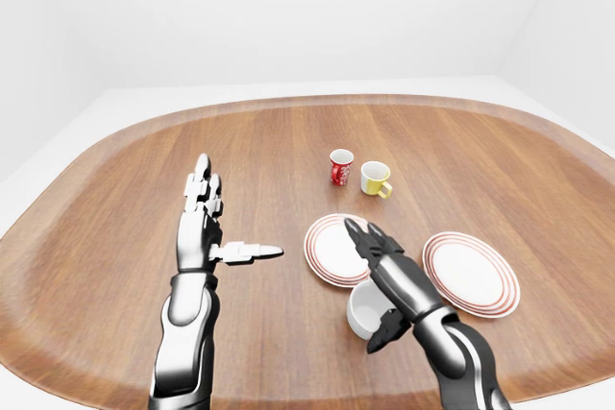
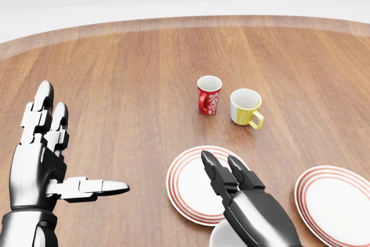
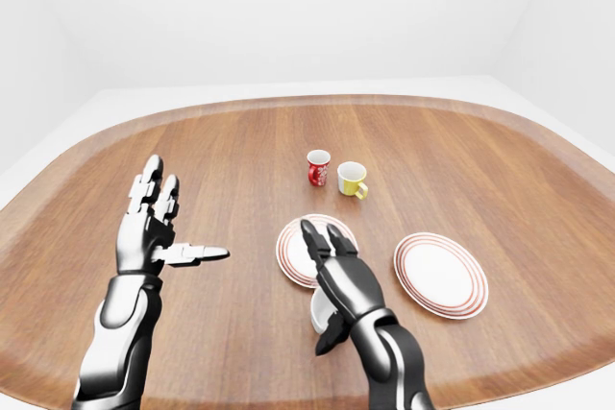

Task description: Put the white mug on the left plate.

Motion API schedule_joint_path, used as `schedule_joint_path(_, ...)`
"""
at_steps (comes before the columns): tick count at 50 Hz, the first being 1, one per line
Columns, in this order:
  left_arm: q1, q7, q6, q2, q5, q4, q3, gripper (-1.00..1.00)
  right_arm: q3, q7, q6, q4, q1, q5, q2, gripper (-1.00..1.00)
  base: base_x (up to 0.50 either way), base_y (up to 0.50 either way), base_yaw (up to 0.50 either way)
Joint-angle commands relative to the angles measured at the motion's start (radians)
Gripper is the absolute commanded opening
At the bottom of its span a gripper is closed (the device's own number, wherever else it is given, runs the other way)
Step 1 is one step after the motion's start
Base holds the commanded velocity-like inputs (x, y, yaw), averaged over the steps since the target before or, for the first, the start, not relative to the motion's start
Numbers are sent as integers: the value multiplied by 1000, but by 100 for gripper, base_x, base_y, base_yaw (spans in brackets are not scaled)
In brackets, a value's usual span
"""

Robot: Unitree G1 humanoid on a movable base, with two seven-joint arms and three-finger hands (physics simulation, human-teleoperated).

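Right hand (image 1: 384,266) over white mug (image 1: 364,311); red mug's (image 2: 208,95) pattern visible

The table (image 1: 115,237) is polished wood, reddish-brown with a long straight grain and a paler band along its rim. The left hand (image 1: 207,232) looks like a matte white shell with black parts, while the right hand (image 1: 389,271) is darker, a smooth black shell with sharp highlights. The white mug (image 1: 366,310), left plate (image 1: 325,252), right plate (image 1: 473,273), red mug (image 1: 340,167) and yellow mug (image 1: 375,178) all look like smooth glazed ceramic.
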Motion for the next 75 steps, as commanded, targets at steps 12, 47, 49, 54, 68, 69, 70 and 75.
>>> schedule_joint_path(12, 2, 0, 0, 0, 0, -1, -1, 99, -7, -73, -15, 89, -14, -56, 4, 100, 0, 0, 0)
schedule_joint_path(47, 2, -1, 0, 0, 0, -1, 1, 99, 0, -164, -61, 207, -48, -99, 6, 100, 0, 0, 0)
schedule_joint_path(49, 2, -1, 0, 0, -1, -2, 1, 99, 2, -164, -62, 207, -44, -101, 5, 100, 0, 0, 0)
schedule_joint_path(54, 3, -1, 0, 0, 0, -1, 1, 99, 5, -178, -76, 229, -29, -107, -3, 100, 0, 0, 0)
schedule_joint_path(68, 6, -2, 0, -1, 0, -7, 0, 99, -8, -167, -91, 239, -10, -140, -15, 100, 0, 0, 0)
schedule_joint_path(69, 7, -2, 0, -1, 0, -9, -1, 99, -9, -169, -94, 244, -9, -140, -16, 100, 0, 0, 0)
schedule_joint_path(70, 7, -2, 0, -1, 0, -9, -1, 99, -11, -170, -95, 249, -10, -140, -15, 100, 0, 0, 0)
schedule_joint_path(75, 8, -2, 0, -1, 1, -9, -1, 99, -24, -171, -101, 259, -17, -141, -16, 100, 0, 0, 0)
